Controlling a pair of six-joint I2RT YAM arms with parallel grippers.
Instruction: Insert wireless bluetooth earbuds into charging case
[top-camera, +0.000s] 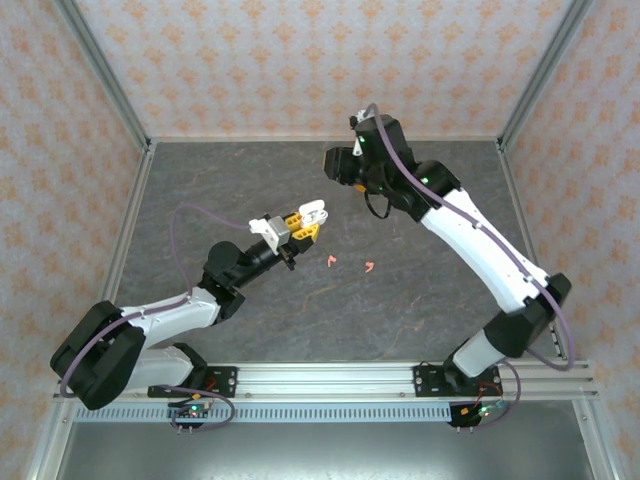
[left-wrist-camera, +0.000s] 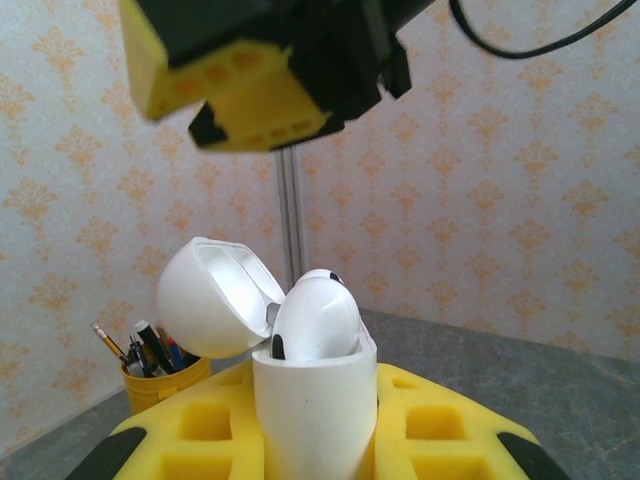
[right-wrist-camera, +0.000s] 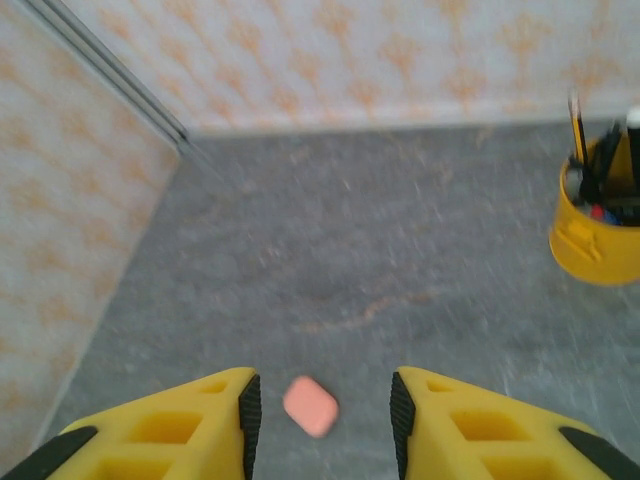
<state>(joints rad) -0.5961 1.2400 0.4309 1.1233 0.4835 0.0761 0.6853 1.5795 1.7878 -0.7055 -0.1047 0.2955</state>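
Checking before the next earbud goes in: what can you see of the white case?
The white case is glossy, rounded plastic, standing upright, clamped between the yellow fingers of the left gripper. Its domed lid is hinged open, tilted back to one side. A white earbud sits in its top, bulging above the rim. It is held above the table.

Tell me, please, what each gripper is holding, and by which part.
The left gripper clamps the white charging case by its lower body, its lid open; the right gripper holds nothing.
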